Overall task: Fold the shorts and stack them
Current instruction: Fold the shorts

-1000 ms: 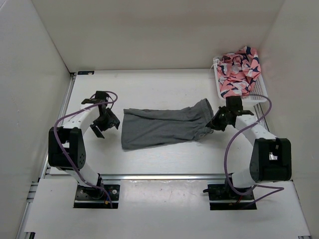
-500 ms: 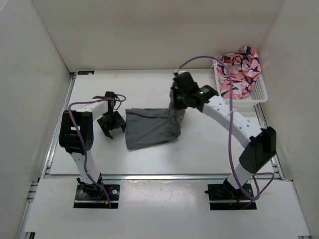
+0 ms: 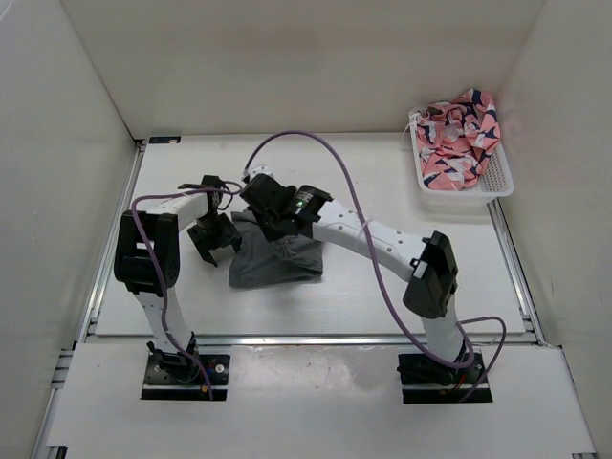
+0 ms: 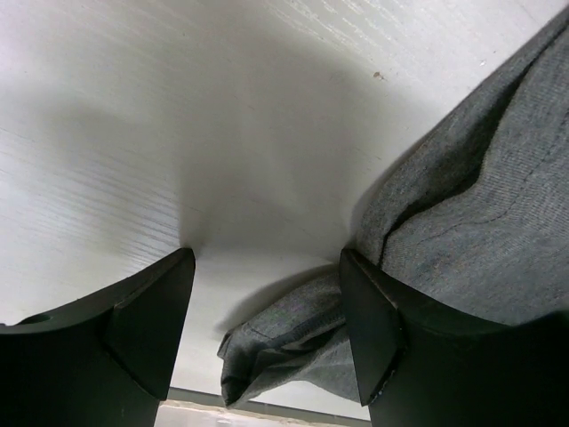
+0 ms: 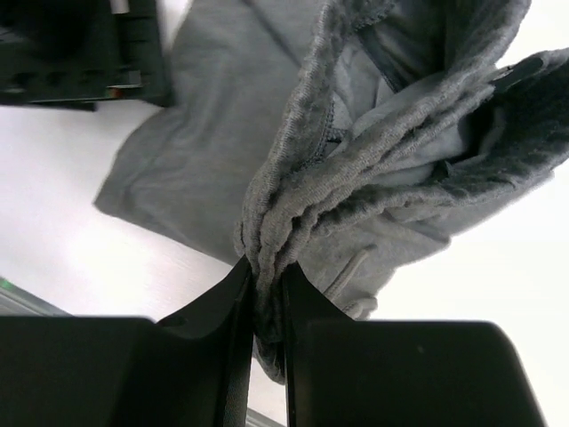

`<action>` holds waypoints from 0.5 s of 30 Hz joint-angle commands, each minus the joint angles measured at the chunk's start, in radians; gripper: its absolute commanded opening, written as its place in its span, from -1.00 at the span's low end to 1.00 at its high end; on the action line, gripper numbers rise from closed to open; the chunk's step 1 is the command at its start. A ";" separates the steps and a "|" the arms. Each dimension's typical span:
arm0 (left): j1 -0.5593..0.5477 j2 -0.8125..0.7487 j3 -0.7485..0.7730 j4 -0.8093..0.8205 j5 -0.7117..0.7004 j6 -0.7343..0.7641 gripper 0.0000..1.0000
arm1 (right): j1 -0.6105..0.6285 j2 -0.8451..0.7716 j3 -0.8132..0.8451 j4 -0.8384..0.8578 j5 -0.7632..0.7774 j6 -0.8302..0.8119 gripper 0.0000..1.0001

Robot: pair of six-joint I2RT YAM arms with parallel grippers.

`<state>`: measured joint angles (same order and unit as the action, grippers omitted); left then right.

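Seen from overhead, the grey shorts lie bunched at centre-left of the table, with the right gripper over their upper edge and the left gripper just beside their left edge. The left wrist view shows its jaws apart, fabric at lower right. In the right wrist view, the fingers are clamped on a gathered fold.

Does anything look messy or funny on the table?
Yes. The grey shorts are not lying flat. The right gripper pinches a bunched wad of their fabric, so the fold looks lumpy and crooked. In the far right corner, the pink patterned cloth is heaped in the white basket and pokes above its rim.
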<state>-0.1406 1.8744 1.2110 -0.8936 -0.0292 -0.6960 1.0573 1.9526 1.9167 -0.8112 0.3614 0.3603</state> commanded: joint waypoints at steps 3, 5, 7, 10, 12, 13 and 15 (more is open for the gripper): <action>-0.007 0.022 0.010 0.067 0.025 -0.010 0.50 | 0.053 0.077 0.142 0.009 0.034 -0.035 -1.00; -0.007 -0.003 0.001 0.067 0.025 -0.010 0.50 | 0.053 0.115 0.174 0.009 0.010 -0.035 -1.00; 0.027 -0.033 -0.024 0.067 0.025 -0.010 0.63 | 0.062 0.146 0.186 0.009 -0.004 -0.035 -1.00; 0.111 -0.115 -0.054 0.056 0.025 -0.001 0.76 | 0.063 0.170 0.186 0.009 -0.013 -0.035 -1.00; 0.171 -0.168 -0.054 0.042 0.025 0.000 0.81 | 0.063 0.181 0.186 0.020 -0.032 -0.035 -1.00; 0.189 -0.184 -0.054 0.029 0.038 0.010 0.82 | 0.063 0.192 0.186 0.020 -0.032 -0.035 -1.00; 0.217 -0.225 -0.054 0.013 0.058 0.010 0.84 | 0.063 0.206 0.195 0.029 -0.071 -0.044 -0.89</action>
<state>0.0368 1.7603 1.1572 -0.8749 0.0006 -0.6956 1.1168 2.1445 2.0541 -0.8185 0.3313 0.3347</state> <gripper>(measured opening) 0.916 0.168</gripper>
